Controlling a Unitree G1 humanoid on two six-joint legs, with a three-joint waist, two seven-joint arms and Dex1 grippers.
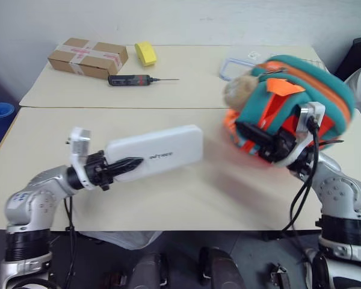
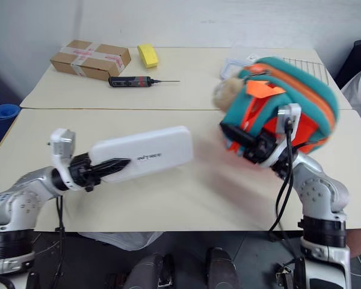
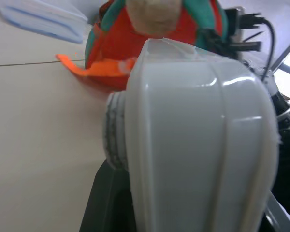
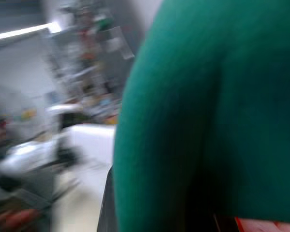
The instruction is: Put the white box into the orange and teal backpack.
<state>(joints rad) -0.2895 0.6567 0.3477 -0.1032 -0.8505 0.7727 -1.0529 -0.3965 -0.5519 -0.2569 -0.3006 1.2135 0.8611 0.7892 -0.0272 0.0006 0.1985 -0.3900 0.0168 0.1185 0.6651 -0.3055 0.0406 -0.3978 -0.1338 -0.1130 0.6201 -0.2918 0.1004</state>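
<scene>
With my left gripper [image 1: 129, 163] clenched on the white box [image 1: 156, 152] and my right gripper [image 1: 253, 135] grasping the orange and teal backpack [image 1: 301, 90], the unsupported bag could sag closed and block the box.

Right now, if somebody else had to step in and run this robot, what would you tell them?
Left gripper: jaws shut on one end of the flat white plastic box, held above the table.
Right gripper: jaws shut on the small orange and teal backpack, lifted off the table.
Done: both things picked up.
Left: slide the box into the backpack; an opening can't be seen.
</scene>
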